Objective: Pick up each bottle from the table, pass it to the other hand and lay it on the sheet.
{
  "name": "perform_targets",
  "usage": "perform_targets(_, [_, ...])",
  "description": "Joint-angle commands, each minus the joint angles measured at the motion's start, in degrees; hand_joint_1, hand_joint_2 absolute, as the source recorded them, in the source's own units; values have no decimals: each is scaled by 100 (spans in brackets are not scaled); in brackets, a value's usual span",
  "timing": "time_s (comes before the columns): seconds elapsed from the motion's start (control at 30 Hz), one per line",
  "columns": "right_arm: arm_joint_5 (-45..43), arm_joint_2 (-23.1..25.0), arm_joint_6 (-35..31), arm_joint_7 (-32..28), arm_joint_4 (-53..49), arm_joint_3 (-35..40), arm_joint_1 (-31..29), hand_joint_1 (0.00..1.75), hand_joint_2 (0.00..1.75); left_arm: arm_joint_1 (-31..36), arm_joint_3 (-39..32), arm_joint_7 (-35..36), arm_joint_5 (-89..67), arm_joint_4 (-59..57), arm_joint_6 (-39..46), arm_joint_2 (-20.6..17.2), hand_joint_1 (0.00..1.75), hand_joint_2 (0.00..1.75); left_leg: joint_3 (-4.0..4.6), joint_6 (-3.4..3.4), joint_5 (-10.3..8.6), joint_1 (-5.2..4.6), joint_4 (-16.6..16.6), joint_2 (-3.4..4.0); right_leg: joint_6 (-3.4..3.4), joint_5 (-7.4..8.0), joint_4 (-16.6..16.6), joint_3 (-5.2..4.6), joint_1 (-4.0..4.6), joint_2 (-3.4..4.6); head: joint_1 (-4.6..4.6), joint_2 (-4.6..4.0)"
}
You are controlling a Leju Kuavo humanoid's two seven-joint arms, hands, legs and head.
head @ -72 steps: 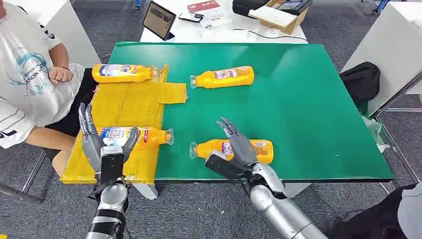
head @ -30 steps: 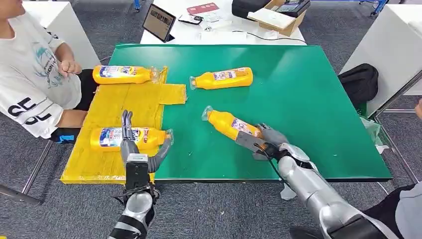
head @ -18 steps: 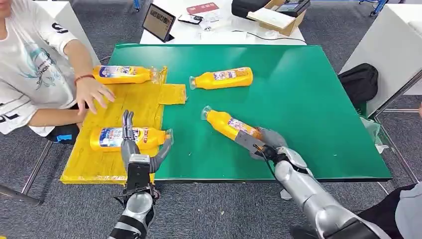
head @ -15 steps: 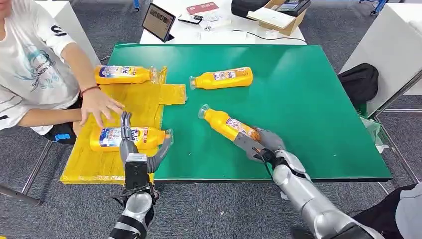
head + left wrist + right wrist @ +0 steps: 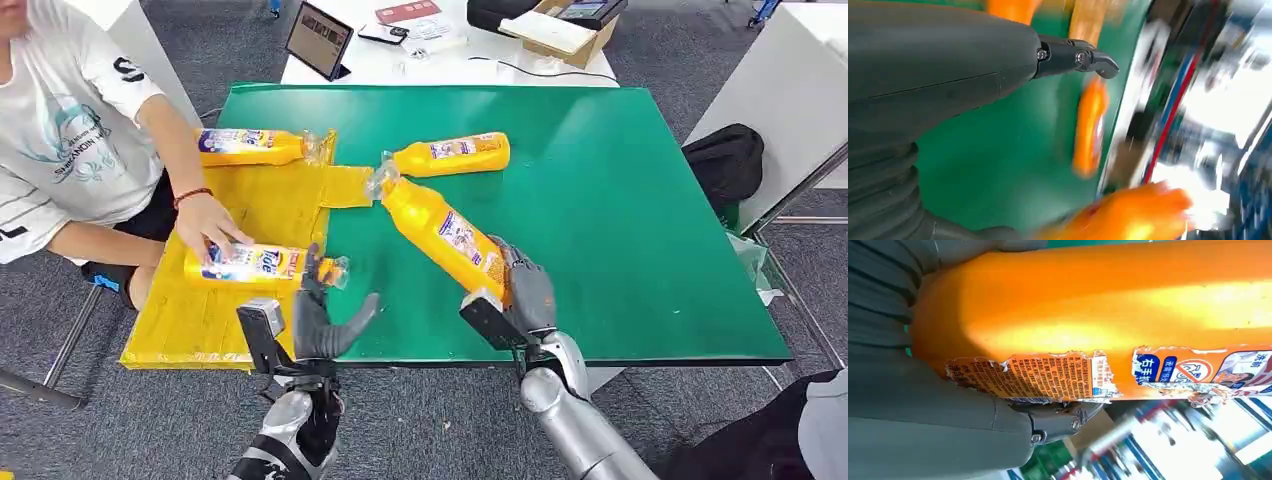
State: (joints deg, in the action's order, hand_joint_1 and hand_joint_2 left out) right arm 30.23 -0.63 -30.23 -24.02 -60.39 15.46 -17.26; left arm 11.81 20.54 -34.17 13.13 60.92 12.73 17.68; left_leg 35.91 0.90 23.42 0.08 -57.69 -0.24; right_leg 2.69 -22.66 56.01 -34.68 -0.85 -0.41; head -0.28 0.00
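Now that the right hand (image 5: 522,295) has lifted its bottle (image 5: 440,232) clear of the green tabletop (image 5: 620,210), the pick-up is done and the handover comes next. Half a second ago the bottle lay low and slanting near the front edge; now it tilts up with its clear cap close to the neck of the far bottle (image 5: 450,154), which has not moved. The right fingers (image 5: 1058,422) are clenched around the base end, over the torn label (the right wrist view shows this plainly).

The left hand (image 5: 322,318) has swung in from beside the yellow sheet (image 5: 250,215) toward the middle, fingers spread and holding nothing. It sits near the tabletop's front edge, well apart from the raised bottle, so the gap has yet to close before a pass is possible.

A person's hand (image 5: 208,225) has come onto the sheet and rests on the near sheet bottle (image 5: 262,265), which seems nudged from its earlier spot. Another bottle (image 5: 250,146) lies at the sheet's far edge. I judge two bottles delivered, one in transit, one waiting.
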Motion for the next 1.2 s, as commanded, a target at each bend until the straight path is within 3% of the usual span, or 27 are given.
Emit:
perform_targets(0.03, [-137, 290, -149, -549, -142, -232, 209, 175, 175, -123, 608, 569, 914, 217, -1250, -493, 0, 175, -25, -8, 11, 2, 6, 7, -12, -9, -3, 21, 3, 8, 2, 0])
perform_targets(0.13, [-138, 353, 36, -657, 109, -39, 169, 175, 175, -252, 562, 840, 1473, 456, -1905, -585, 0, 175, -8, -5, 5, 1, 6, 10, -7, -2, -3, 2, 3, 12, 0, 0])
perform_targets(0.33, [-64, 418, 316, -814, 582, 326, 92, 175, 175, -335, 529, 1036, 1902, 641, -2362, -591, 0, 175, -24, -7, 14, 6, 8, 24, -12, -7, -4, 13, 8, 25, 0, 0])
perform_targets(0.53, [170, 717, 299, -953, 901, 888, 157, 175, 175, -202, 570, 1005, 1729, 376, -2067, -501, 0, 175, -30, -9, 19, 8, 5, 23, -14, -12, -3, 21, 10, 23, 2, 0])
perform_targets(0.7, [164, 947, 395, -910, 932, 1512, 300, 175, 175, -60, 600, 799, 1292, 49, -1212, -360, 0, 175, -8, -6, 7, 6, 8, 11, -9, -5, -4, 0, 7, 11, 2, 0])
perform_targets(0.83, [40, 1002, 408, -848, 1013, 1874, 345, 175, 175, -41, 502, 742, 1506, -52, -1144, -276, 0, 175, -10, -6, 8, 6, 6, 4, -10, -9, -3, 2, 7, 3, 2, 0])
perform_targets(1.2, [-214, 925, 667, -723, 1575, 2017, 180, 175, 175, -408, -45, 455, 1972, 880, -1254, -322, 0, 175, -15, -8, 11, 8, 5, 6, -15, -13, -2, 7, 8, 5, 2, 0])
